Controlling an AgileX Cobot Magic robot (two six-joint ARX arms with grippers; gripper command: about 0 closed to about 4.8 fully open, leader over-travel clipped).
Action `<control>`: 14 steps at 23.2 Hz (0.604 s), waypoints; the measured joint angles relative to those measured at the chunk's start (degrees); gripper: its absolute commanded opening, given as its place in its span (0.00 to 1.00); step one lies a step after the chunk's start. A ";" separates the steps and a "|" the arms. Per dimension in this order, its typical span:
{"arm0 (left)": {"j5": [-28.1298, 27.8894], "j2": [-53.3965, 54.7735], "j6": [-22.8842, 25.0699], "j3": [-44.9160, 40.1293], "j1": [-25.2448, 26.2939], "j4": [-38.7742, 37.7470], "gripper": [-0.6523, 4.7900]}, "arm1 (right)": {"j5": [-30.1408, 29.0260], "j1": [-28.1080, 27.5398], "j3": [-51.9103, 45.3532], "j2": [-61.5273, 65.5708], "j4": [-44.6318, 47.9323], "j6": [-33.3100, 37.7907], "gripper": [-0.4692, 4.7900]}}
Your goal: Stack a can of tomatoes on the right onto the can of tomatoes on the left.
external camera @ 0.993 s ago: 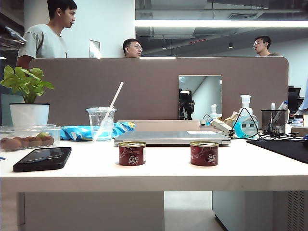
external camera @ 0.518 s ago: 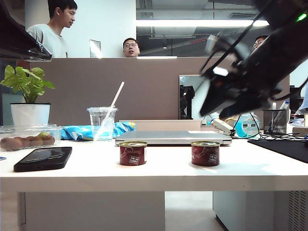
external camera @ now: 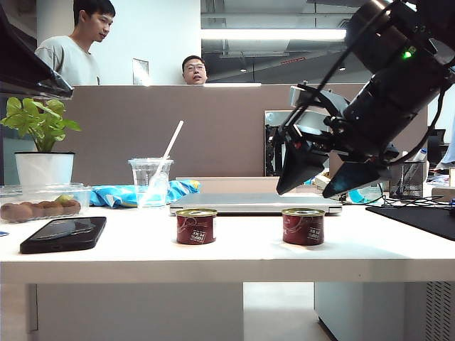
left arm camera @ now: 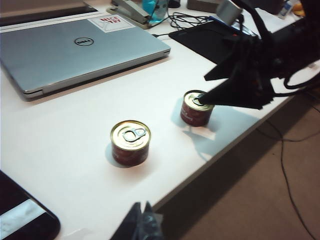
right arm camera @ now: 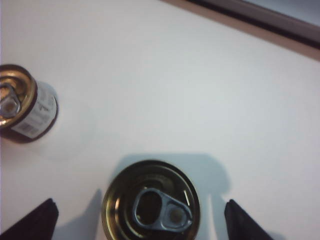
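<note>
Two cans: short dark-red metal tomato cans with gold pull-tab lids, left can (external camera: 195,226) and right can (external camera: 303,226), well apart on the white table (external camera: 234,249).
Right gripper (external camera: 326,184): jaws spread wide, empty, just above the right can.
Left gripper (left arm camera: 141,223): near table edge, closed, empty.

Counts, as seen:
- Tomato cans: two; left can (external camera: 195,226), right can (external camera: 303,226), both on tabletop (external camera: 234,249).
- Grippers: two; right gripper (external camera: 321,181) with fingers spread wide, left gripper (left arm camera: 142,222) seen only as dark tip.
- Laptop (external camera: 254,203): one.
- Phone (external camera: 62,234): one.
- Plastic cup (external camera: 150,182) with straw: one.
- Potted plant (external camera: 43,145): one.
- People behind partition: two; standing man (external camera: 77,44), seated man (external camera: 193,70).
</note>
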 measured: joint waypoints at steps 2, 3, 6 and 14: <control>-0.22 0.00 0.28 0.00 0.00 0.00 0.11 | 0.00 0.02 0.00 0.00 0.02 -2.21 1.00; -0.22 0.00 0.39 0.00 0.00 -0.02 0.11 | 0.00 0.04 0.00 0.02 0.00 -2.45 1.00; -0.22 0.00 0.44 0.00 0.02 -0.07 0.11 | 0.00 0.02 0.02 0.63 0.15 -2.78 1.00; -0.22 0.00 0.44 0.00 0.00 -0.22 0.11 | 0.07 0.52 0.02 5.86 0.39 -2.80 0.96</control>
